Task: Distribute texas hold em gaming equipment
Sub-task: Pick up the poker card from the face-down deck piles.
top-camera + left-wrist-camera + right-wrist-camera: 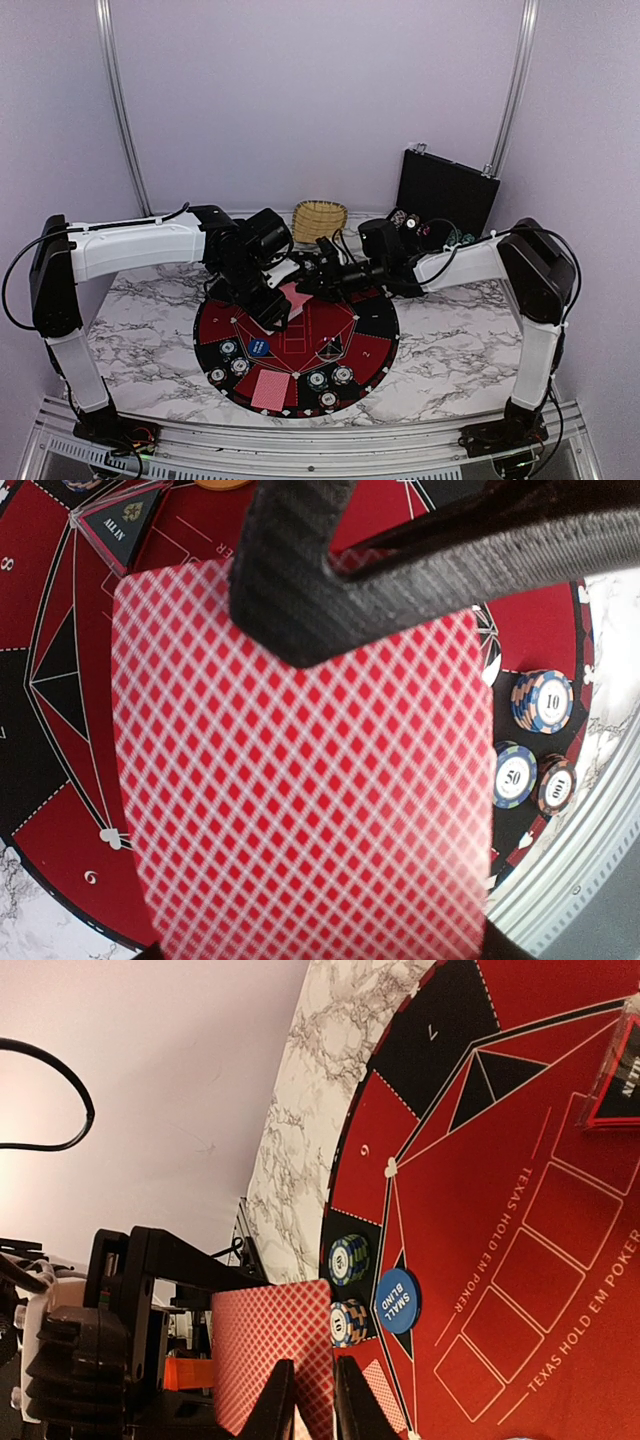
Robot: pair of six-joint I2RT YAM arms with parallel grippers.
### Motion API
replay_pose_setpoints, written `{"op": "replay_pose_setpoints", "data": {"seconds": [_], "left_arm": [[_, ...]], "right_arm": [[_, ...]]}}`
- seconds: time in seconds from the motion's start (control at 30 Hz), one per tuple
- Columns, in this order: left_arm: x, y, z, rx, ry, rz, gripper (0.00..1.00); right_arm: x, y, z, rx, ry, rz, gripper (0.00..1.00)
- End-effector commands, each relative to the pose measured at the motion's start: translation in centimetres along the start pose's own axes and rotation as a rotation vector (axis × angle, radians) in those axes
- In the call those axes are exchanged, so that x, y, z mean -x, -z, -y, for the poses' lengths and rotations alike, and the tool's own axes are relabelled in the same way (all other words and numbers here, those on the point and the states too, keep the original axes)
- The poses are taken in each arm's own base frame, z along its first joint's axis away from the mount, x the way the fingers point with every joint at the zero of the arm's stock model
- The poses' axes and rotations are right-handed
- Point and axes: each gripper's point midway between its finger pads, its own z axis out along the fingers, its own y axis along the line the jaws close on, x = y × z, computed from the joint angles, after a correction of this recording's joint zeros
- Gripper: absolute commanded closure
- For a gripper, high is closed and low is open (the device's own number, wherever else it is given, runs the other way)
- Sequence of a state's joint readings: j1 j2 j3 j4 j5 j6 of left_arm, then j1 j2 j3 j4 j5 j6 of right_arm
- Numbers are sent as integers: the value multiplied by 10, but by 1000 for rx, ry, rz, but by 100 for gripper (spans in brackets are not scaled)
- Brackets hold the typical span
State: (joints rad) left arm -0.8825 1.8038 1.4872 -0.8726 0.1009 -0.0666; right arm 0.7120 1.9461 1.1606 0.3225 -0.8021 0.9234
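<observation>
red-backed card [300, 780] aloft, maybe tilted, chip stacks [541, 702] upright

Count stood at one large round black-and-red mat [378, 335], six small stacks of round poker chips [229, 348] on it, two red-backed playing cards [270, 390], one blue round button disc [259, 347], one woven wicker basket [320, 218]

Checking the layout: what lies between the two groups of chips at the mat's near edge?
A red-backed card lies face down between the left chips and right chips, seen in the top view.
</observation>
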Motion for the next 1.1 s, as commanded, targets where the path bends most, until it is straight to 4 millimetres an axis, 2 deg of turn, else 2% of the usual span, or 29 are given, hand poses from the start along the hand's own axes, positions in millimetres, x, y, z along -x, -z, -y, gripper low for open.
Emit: {"op": "replay_pose_setpoints", "data": {"seconds": [0.0, 0.27, 0.53, 1.07], "left_arm": [[3, 14, 2, -12, -1, 39, 51], [3, 14, 1, -6, 2, 38, 51], [3, 14, 0, 1, 3, 40, 51], [3, 14, -4, 14, 12, 41, 51]], "right_arm": [[14, 13, -23, 35, 42, 51, 86], [16, 20, -30, 47, 51, 63, 89], [18, 30, -33, 68, 38, 75, 96], [21, 67, -35, 113, 2, 136, 100]]}}
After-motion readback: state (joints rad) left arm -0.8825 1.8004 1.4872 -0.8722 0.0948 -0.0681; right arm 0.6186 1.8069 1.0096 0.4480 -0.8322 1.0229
